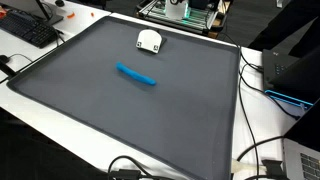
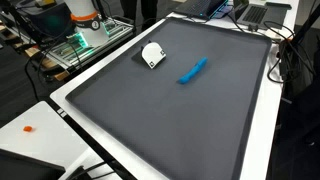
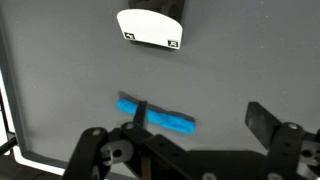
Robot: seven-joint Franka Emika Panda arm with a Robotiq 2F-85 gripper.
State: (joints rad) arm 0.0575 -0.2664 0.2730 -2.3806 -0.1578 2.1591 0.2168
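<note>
Black metal of the gripper (image 3: 198, 116) fills the lower edge of the wrist view. Its fingers (image 3: 262, 118) stand wide apart and hold nothing. Neither exterior view shows the gripper.

Just beyond, a blue elongated object (image 3: 157, 114) lies flat on the grey mat (image 3: 60, 70). Its long axis runs roughly along the line between the fingers, not across it. One finger overlaps an end of the object in the picture, and the other stands well clear of the opposite end. Height above the mat is considerable.

Assessment: a sound closure would call for three things. The wrist should turn so the jaws bear on the narrow sides. The gripper should centre over the object's middle. The descent should be straight, so that no fingertip nudges the object aside. The object looks slim and light, and may skid.

Farther off, a white rounded object (image 3: 150, 28) sits on the same mat, well apart from the blue one. Beyond the mat's edge lie a keyboard (image 1: 25, 28) and cables (image 1: 262, 160).
</note>
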